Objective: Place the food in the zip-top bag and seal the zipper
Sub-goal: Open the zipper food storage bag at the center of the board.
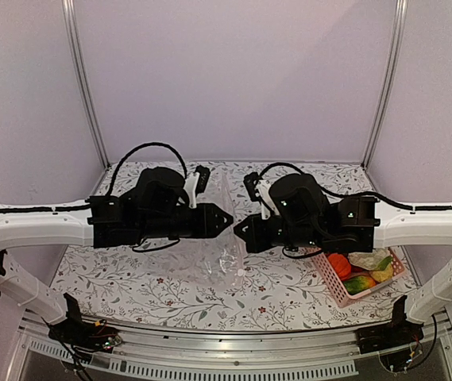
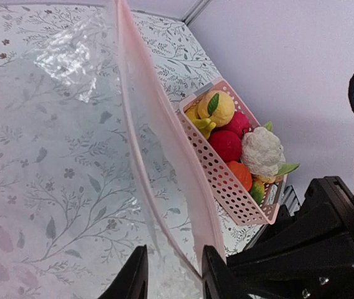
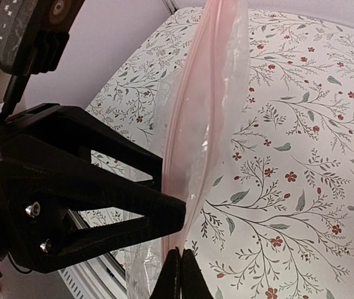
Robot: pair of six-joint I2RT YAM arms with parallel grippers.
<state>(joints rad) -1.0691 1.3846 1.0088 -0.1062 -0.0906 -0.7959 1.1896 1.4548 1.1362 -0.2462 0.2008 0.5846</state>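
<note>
Lilac walls (image 1: 233,79) rose behind a floral table (image 1: 130,278). From above, the clear bag (image 1: 224,254) barely showed between the arms. Ahead-right of the left gripper (image 2: 173,265), the basket (image 2: 223,180) wall hid part of the food (image 2: 226,144). That gripper stood partly apart, the zipper (image 2: 155,124) running between its fingers, contact unclear. The right gripper (image 3: 180,271) was pinched tight on the zipper, bag stretching ahead of it.

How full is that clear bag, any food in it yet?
Empty, it seems: only the flowered table shows through the zip-top bag, and the food sits in the pink basket beside it.
</note>
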